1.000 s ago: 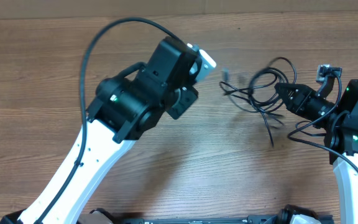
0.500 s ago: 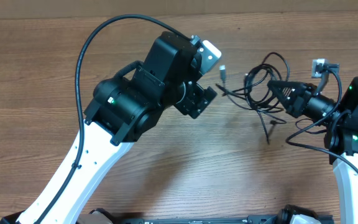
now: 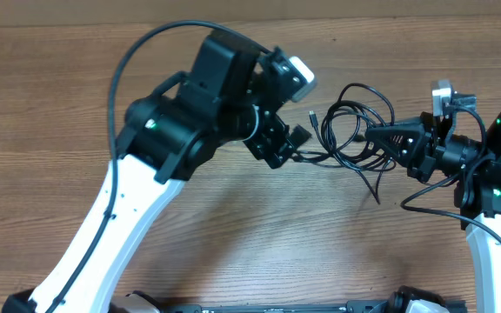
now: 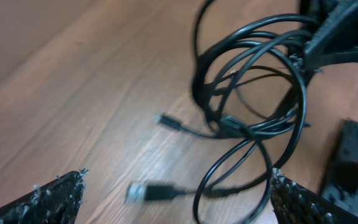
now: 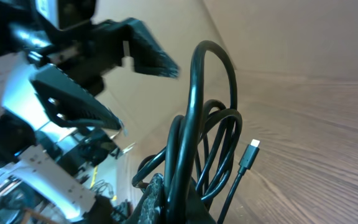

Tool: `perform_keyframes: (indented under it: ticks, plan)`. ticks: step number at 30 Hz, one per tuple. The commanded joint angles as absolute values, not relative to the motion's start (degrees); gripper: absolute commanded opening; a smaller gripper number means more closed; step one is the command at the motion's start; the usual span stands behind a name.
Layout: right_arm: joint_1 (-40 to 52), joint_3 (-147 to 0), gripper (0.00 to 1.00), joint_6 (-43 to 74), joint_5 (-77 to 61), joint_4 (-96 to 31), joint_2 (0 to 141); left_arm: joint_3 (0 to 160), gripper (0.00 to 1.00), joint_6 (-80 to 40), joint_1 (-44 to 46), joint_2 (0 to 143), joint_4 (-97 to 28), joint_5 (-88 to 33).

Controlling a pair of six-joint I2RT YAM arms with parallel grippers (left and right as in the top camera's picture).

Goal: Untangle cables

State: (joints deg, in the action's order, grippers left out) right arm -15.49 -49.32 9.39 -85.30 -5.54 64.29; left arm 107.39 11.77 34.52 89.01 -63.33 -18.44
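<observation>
Wood-grain table (image 3: 233, 235) fills the overhead view, bare except for the two arms and the work between them. The cables (image 3: 352, 130) sit right of centre as one bundle of overlapping black loops. Your right gripper (image 3: 377, 136) is clenched on the bundle's right edge; its wrist view shows several strands pinched together, rising in arcs from the pads.

Your left gripper (image 4: 178, 183) is spread wide with nothing in it, facing the bundle from the left. In its wrist view, a loose plug end (image 4: 148, 191) hangs in the air between the fingers.

My judgement is that the step in hand is to take one free end and draw it out of the loops.

- Pick a single strand near a plug, not a crossing where several overlap.
- Hold the right grip firm as an anchor.
- Pull left and low, slowly; stop if the loops cinch instead of opening.
- Which cord that plug belongs to cannot be traced here, so test with a gentle tug.

No containers are in view.
</observation>
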Motion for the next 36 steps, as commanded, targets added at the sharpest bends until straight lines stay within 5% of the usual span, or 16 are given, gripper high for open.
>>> perform_keyframes:
  ticks: [1,22,25,27,30,36]
  plan:
    - [-15.4,-49.5,0.04,9.3,-89.3,-5.0,64.0,107.8,0.97,15.5,35.3,93.0,-62.7,-25.6]
    - [-15.4,-49.5,0.04,9.6,-89.9,-5.0,64.0,107.8,0.98,17.9,35.4,103.2,-54.1,-34.6]
    - [-15.4,-49.5,0.04,9.6,-89.9,-5.0,64.0,107.8,0.83,17.8,35.4,104.2,-53.3,-34.6]
    - [-15.4,-49.5,0.04,9.6,-89.9,-5.1,64.0,107.8,0.62,17.2,35.4,104.2,-52.0,-34.6]
    - [-15.4,-49.5,0.03,10.0,-89.9,-5.2,64.0,107.8,0.04,16.4,35.4,104.2,-49.9,-34.3]
    - [-15.4,-49.5,0.04,10.4,-85.7,-7.4,64.1,107.9,0.04,11.5,35.3,104.1,-48.9,-27.4]
